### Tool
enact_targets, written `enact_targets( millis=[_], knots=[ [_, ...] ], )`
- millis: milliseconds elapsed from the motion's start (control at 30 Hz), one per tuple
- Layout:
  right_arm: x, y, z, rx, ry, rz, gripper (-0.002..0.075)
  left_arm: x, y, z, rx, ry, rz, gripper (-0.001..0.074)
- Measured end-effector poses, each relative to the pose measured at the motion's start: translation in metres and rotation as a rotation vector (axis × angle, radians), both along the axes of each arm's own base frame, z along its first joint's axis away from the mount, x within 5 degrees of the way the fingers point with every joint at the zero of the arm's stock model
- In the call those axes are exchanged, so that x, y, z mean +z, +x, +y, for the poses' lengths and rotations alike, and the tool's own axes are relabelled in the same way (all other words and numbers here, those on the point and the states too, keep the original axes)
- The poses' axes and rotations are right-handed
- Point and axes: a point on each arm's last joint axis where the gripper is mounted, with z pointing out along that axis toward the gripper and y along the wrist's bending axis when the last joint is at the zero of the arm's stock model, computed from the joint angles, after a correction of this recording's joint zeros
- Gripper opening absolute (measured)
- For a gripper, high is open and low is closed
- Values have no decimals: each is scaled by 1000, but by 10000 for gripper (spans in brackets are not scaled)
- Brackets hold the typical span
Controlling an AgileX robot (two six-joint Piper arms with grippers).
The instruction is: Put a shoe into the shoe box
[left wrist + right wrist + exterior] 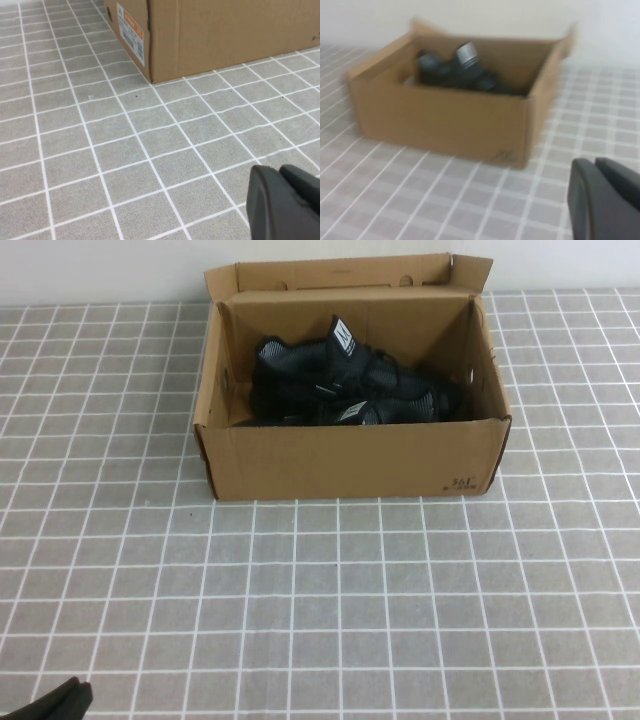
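The brown cardboard shoe box (350,460) stands at the back middle of the table, lid flap open behind. Two black knit sneakers lie inside it. One sneaker (300,365) rests at the back with its white tongue tag up. The other sneaker (400,405) lies nearer the front wall. The box (440,120) and the sneakers (460,70) also show in the right wrist view. My left gripper (55,702) is shut and empty at the front left edge, far from the box (225,30). My right gripper (595,165) is shut and empty, in front of the box's right corner.
A grey cloth with a white grid (320,610) covers the table. A white and orange label (131,32) sits on the box's left side wall. A pale wall runs behind the box.
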Motion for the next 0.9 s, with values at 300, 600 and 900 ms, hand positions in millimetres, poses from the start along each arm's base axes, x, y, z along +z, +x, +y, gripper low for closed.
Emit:
enact_targets(
  millis=[300, 600, 900],
  knots=[
    [-39, 3, -21, -323, 92, -163, -16, 0, 0, 0, 0, 1, 1, -1],
    [-70, -3, -21, -317, 75, -113, -16, 0, 0, 0, 0, 2, 4, -1],
    [-92, -6, -19, -288, -39, 116, -16, 0, 0, 0, 0, 2, 4, -1]
  ],
)
